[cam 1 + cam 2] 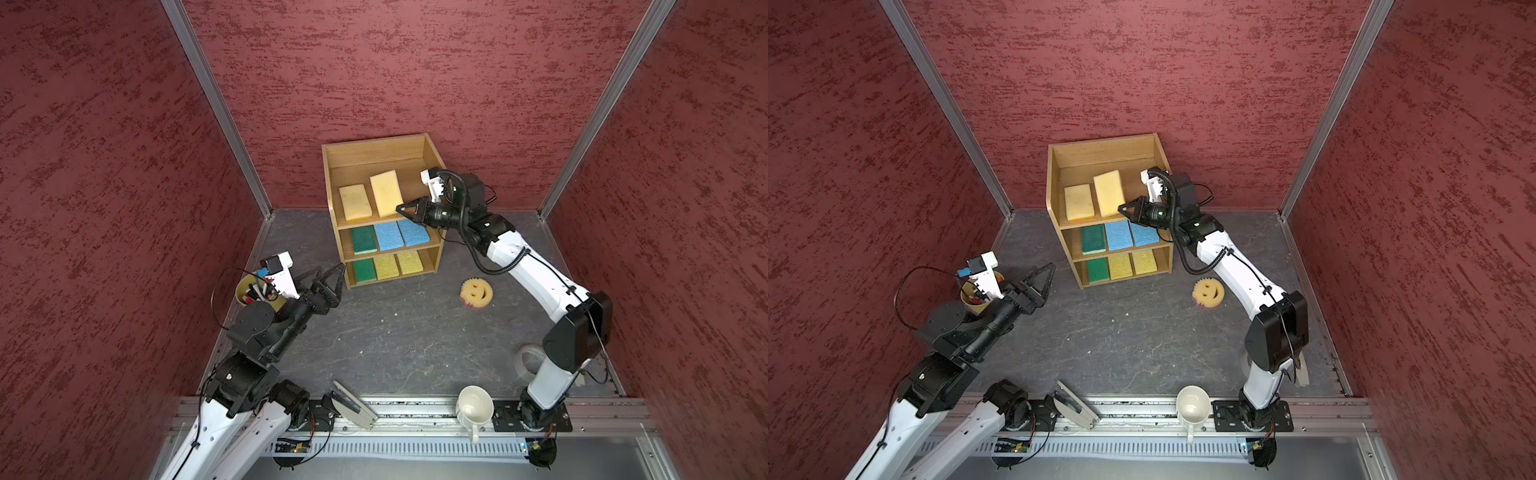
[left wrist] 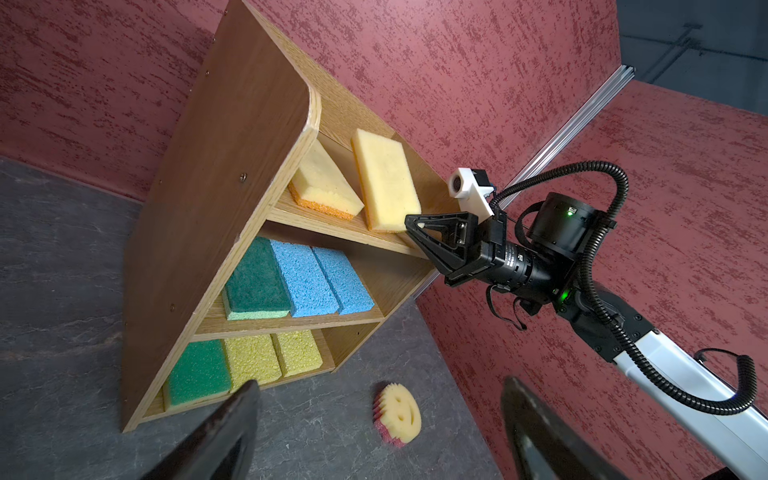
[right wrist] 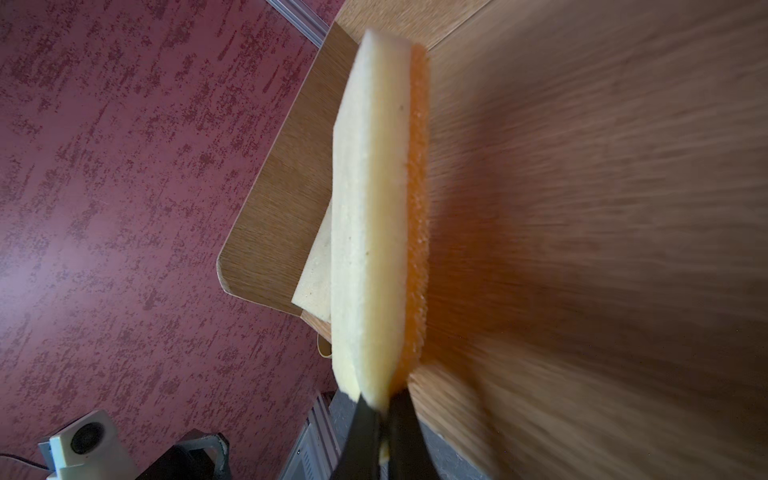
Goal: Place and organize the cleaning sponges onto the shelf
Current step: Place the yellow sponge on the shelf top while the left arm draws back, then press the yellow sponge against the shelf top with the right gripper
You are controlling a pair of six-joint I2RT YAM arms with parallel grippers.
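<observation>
The right end effector (image 2: 413, 223) pinches the near corner of a pale tan rectangular foam sponge (image 2: 384, 178), seemingly tilted, on the top tier of the light oak wooden shelf (image 2: 216, 199). A round yellow smiley-face sponge (image 2: 401, 415) lies on the dark tabletop (image 2: 62, 291).

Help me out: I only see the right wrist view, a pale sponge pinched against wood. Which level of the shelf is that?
Observer: The top tier of the shelf. The right hand holds your tan sponge there, beside a second tan sponge.
Operator: Any sponges not shelved yet?
Observer: One, a round smiley sponge, lying on the table beside the shelf.
Operator: And the other hand?
Observer: The left hand hovers open and empty near the shelf's bottom corner.
</observation>
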